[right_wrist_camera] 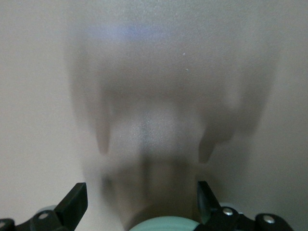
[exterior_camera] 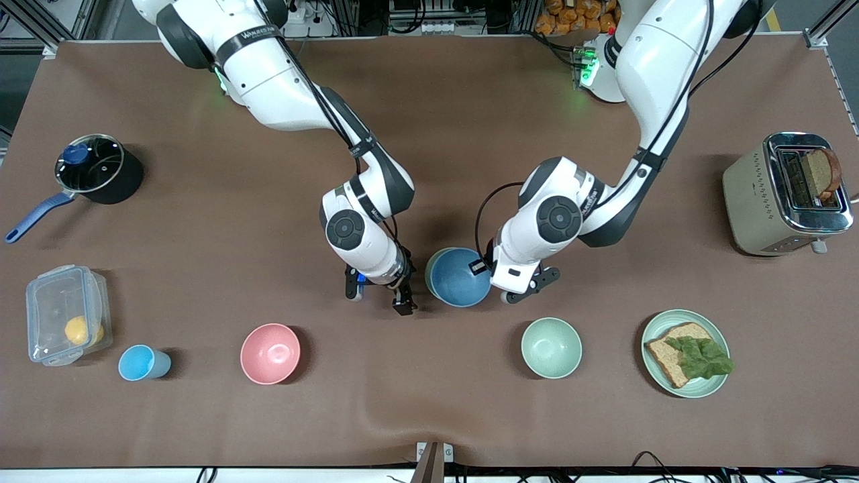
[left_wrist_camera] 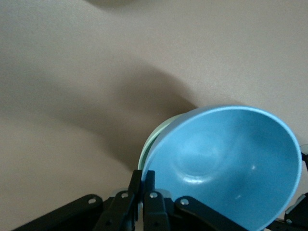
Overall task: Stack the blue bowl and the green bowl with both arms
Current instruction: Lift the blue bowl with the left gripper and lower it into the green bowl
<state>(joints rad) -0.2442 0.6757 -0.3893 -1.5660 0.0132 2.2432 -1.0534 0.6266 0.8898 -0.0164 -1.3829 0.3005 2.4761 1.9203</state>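
The blue bowl is held tilted above the green bowl at mid-table, so only a sliver of green rim shows. In the left wrist view the blue bowl fills the lower right and the green bowl peeks out beneath it. My left gripper is shut on the blue bowl's rim. Beside the bowls, toward the right arm's end, my right gripper hangs open over bare table with nothing between its fingers. A pale green curved edge shows at that wrist view's border.
Near the front camera lie a light-blue cup, a pink bowl, a mint bowl and a plate with bread and lettuce. A plastic box and pot stand at the right arm's end, a toaster at the left arm's.
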